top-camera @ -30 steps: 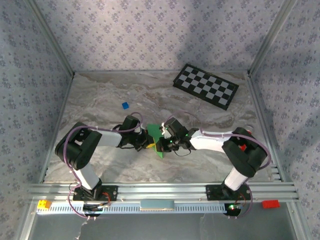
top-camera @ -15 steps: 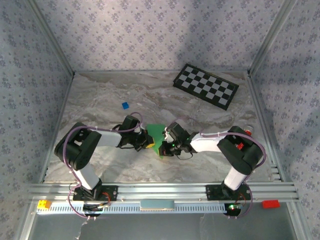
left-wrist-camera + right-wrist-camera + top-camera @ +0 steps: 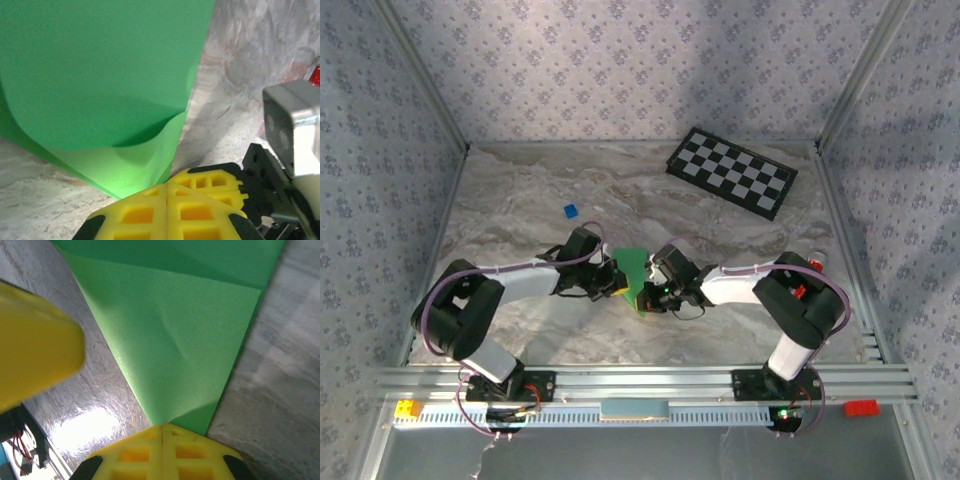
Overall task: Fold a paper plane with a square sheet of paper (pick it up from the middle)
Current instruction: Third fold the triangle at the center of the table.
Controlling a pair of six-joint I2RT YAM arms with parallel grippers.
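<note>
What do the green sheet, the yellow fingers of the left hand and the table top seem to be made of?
Green sheet: thin matt paper, judging by its sharp creases and soft curl. Left hand's yellow fingers: probably moulded plastic or rubber, matt, with a grid of recesses. Table top: marble-patterned and slightly glossy, as the glare shows; stone or print, I cannot tell.

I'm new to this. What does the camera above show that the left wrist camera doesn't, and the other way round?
From above: the left arm and right arm whole, the checkerboard and a tiny blue block. Left wrist, close up: yellow fingers shut but empty, raised clear of the green paper, whose upper layer curls. Both: that paper and the marbled table.
</note>
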